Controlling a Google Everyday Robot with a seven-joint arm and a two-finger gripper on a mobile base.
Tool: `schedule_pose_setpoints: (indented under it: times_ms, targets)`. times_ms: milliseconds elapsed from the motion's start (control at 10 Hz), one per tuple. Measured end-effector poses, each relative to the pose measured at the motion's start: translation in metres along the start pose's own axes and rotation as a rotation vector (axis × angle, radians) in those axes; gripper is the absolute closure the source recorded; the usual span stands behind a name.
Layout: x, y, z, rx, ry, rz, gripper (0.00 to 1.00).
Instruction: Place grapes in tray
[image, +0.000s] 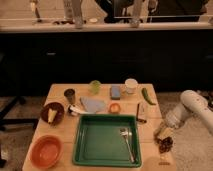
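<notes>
The grapes (165, 144), a small dark red-purple bunch, are at the right edge of the wooden table (60, 91), just right of the green tray (102, 141). My gripper (162, 133) is directly over them at the end of the white arm (192, 107), which reaches in from the right. The gripper touches or nearly touches the bunch. The tray lies in the front middle of the table and holds a fork (127, 142) on its right side.
An orange bowl (45, 150) is front left and a brown bowl (52, 113) behind it. A green pepper (146, 95), white cup (131, 86), blue sponge (115, 92), green cup (95, 86), dark cup (69, 95) and blue cloth (93, 105) stand behind the tray.
</notes>
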Motion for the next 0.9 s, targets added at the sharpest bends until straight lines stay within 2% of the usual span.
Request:
schedule_pose_setpoints:
  times_ms: [300, 500, 900]
  targets:
    - [-0.005, 0.002, -0.003, 0.018, 0.013, -0.020, 1.00]
    - [-0.009, 0.004, -0.011, 0.049, 0.016, -0.034, 1.00]
    - [-0.028, 0.014, -0.048, 0.147, 0.004, -0.071, 1.00]
